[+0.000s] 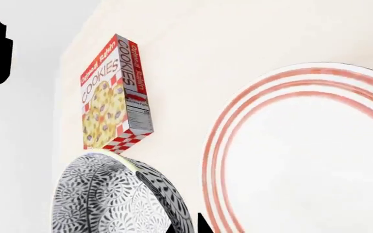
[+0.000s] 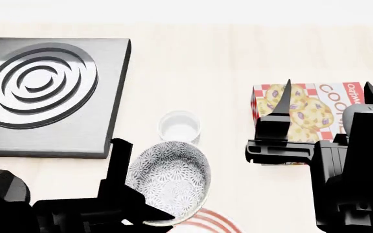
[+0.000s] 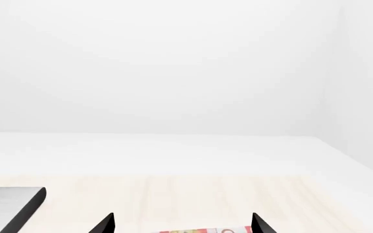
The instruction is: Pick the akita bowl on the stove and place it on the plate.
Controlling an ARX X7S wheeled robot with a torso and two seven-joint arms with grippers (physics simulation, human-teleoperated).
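Note:
The akita bowl (image 2: 171, 180), white with a fine black-grey floral pattern, hangs tilted above the table, off the stove (image 2: 44, 92). My left gripper (image 2: 131, 194) is shut on its near-left rim. In the left wrist view the bowl's wall (image 1: 109, 194) runs between the black fingertips (image 1: 203, 223). The plate (image 1: 303, 155), white with red rings, lies right beside the bowl. In the head view only a sliver of the plate (image 2: 207, 221) shows under the bowl's near edge. The stove's burner rings are bare. My right gripper (image 2: 327, 94) hovers open over a cookies box, holding nothing.
A small plain white cup (image 2: 178, 126) stands between the stove and the bowl. A cookies box (image 2: 303, 114) lies flat at the right, under the right arm, and the left wrist view shows it as well (image 1: 112, 94). The light wooden table (image 2: 193, 68) reaches back to a white wall.

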